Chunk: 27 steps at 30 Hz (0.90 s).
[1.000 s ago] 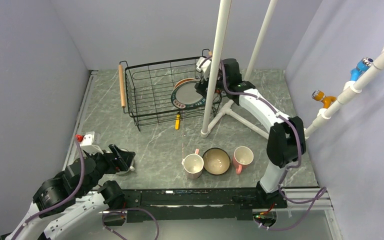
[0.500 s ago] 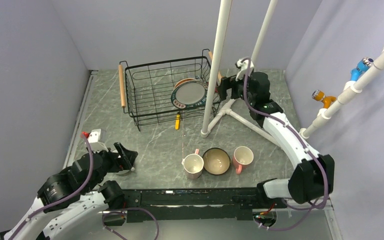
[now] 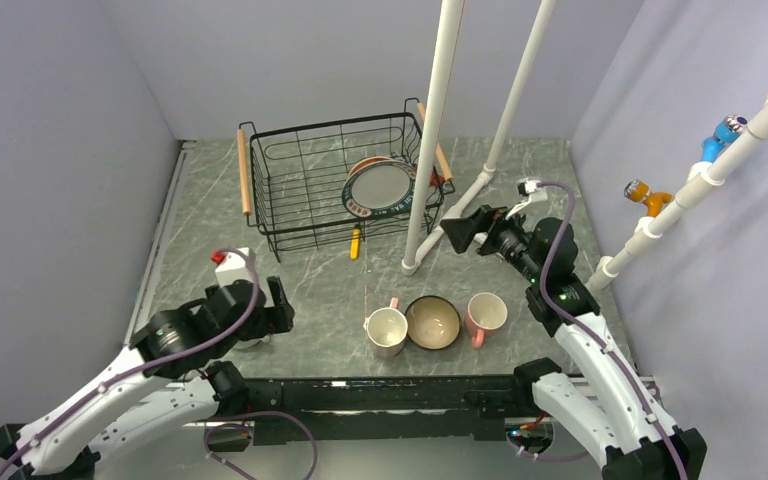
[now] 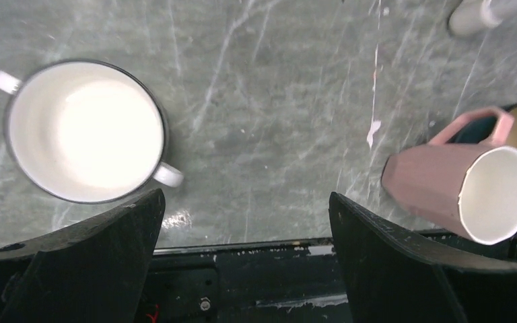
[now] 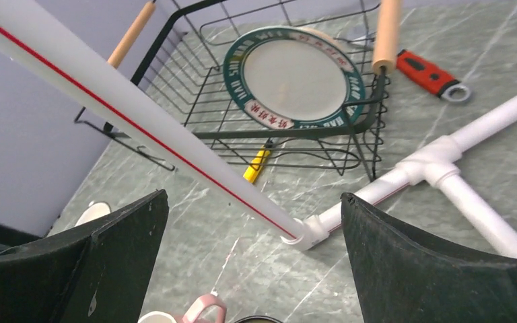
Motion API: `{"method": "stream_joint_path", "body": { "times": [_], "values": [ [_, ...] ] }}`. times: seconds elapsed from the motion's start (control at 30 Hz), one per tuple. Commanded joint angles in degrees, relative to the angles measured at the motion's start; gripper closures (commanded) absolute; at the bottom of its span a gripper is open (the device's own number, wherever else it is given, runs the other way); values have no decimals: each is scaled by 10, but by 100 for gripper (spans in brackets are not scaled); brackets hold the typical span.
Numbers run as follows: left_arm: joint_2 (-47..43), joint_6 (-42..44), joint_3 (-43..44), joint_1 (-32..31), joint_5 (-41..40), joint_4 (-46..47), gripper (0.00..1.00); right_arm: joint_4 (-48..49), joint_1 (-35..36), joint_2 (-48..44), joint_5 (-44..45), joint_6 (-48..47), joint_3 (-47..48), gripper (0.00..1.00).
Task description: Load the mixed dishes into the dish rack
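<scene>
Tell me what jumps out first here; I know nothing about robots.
Probably the black wire dish rack at the back of the table, with a big dark-rimmed plate leaning in its right end. Next, the row near the front edge: a pink mug, a tan bowl, another pink mug. The left hand hovers open by a white cup, the right hand open beside the white pipes.

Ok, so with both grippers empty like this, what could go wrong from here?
1. The left pink mug, bowl and right pink mug sit tightly in a row near the front edge; lifting one may knock another off.
2. The white pole stands between the right gripper and dish rack; a carry could strike it.
</scene>
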Motion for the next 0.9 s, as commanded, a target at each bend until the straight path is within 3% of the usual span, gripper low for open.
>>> {"method": "stream_joint_path", "body": {
  "times": [0.0,0.13,0.33,0.43,0.6,0.87],
  "values": [
    [59,-4,-10,-1,93,50,3,-11,1,24,-59,21,13,0],
    [112,29,1,-1,195,138,5,-32,1,33,-67,26,15,0],
    [189,73,31,-11,299,248,17,-42,1,31,-69,27,5,0],
    [218,104,60,-73,274,269,15,-64,1,24,-55,13,10,0],
    [280,149,138,-164,163,243,13,-90,1,17,-33,-4,11,0],
    [447,186,258,-250,79,176,11,-89,1,11,-28,1,6,0]
  ]
}}
